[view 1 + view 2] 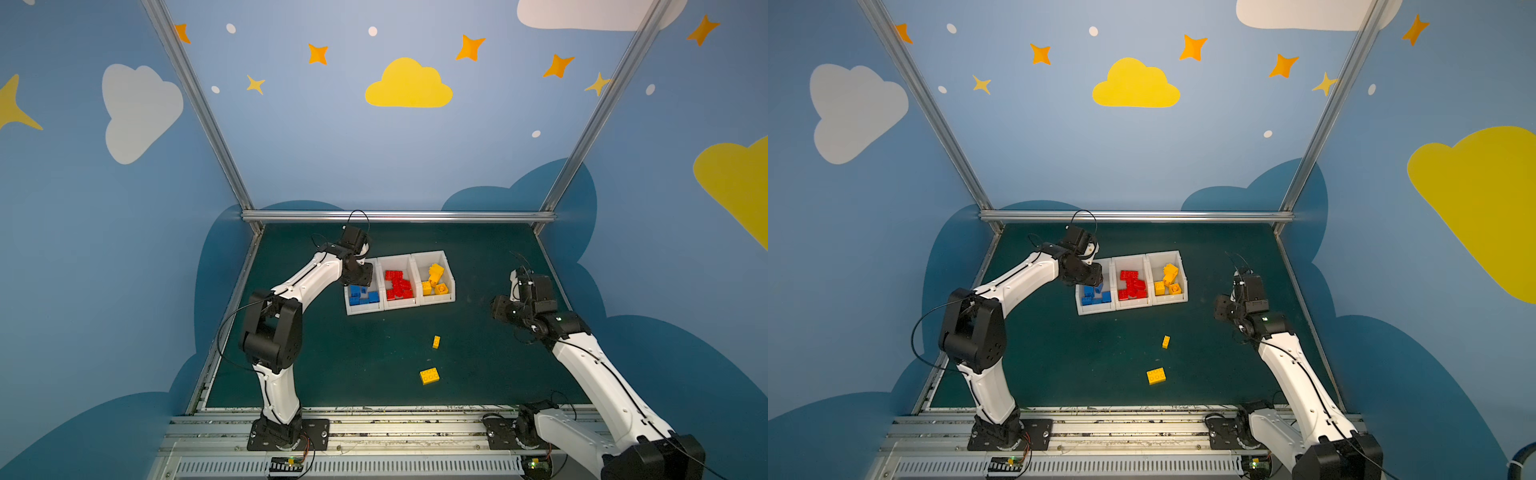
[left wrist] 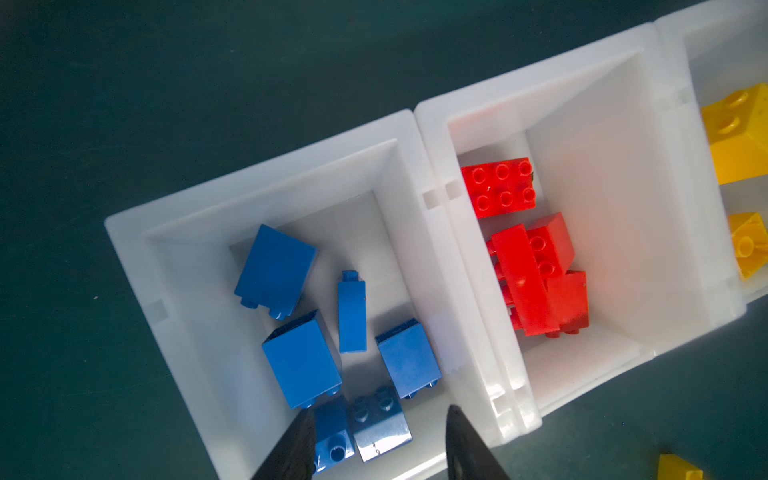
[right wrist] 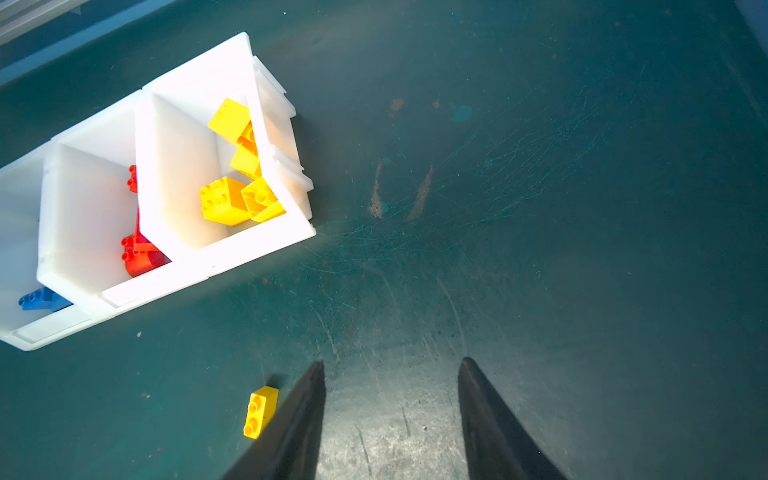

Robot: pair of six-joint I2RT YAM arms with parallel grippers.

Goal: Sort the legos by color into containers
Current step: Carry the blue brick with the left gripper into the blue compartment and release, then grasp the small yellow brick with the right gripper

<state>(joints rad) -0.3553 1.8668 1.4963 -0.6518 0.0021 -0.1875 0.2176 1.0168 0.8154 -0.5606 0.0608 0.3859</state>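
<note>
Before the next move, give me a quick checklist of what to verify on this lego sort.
1. Left gripper open, nothing held, above the blue bin: ok.
2. Right gripper open, empty: ok.
3. Each bin holds one colour: ok.
4. All bricks binned: not ok; small yellow brick and large yellow brick lie on the mat.
5. Room in the yellow bin: ok.

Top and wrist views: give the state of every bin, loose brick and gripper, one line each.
Blue bin, holds only blue bricks.
Red bin, holds only red bricks.
Yellow bin, holds only yellow bricks.
Small yellow brick, loose on the mat.
Large yellow brick, loose on the mat, studs up.
Left gripper, jaws apart, empty, over the blue bin.
Right gripper, jaws apart, empty, above bare mat.
</note>
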